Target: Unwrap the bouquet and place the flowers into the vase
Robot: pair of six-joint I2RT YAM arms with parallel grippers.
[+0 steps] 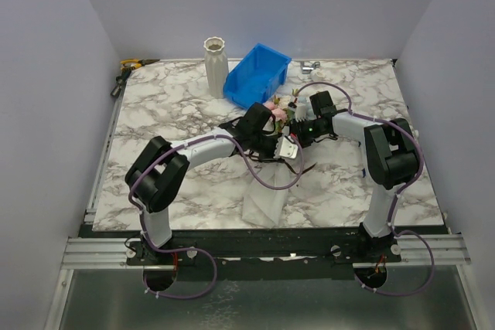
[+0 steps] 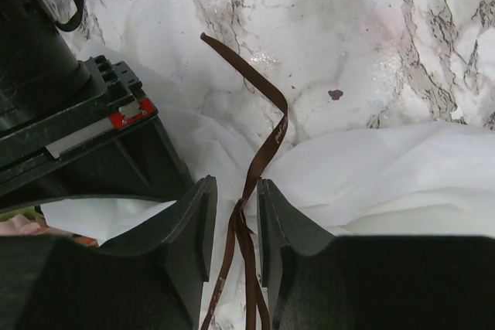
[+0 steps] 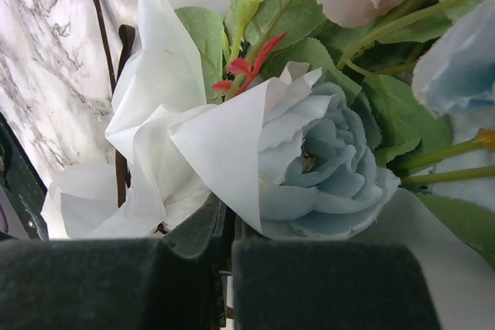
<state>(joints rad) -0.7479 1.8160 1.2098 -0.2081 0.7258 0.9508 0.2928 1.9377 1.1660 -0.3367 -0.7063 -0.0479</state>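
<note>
Near the middle of the marbled worktop [image 1: 170, 98], the clenched right pincer [image 3: 230, 227] meets the white-paper-wrapped bouquet [image 1: 280, 110] of pastel flowers, while the left pincer [image 2: 236, 214], narrowly parted around its thin brown ribbon [image 2: 267, 137], may miss it.

blue bin [image 1: 249, 90] on the marble table [image 1: 170, 106]; yellow-handled tool [image 1: 128, 65] at its far left corner.
</note>
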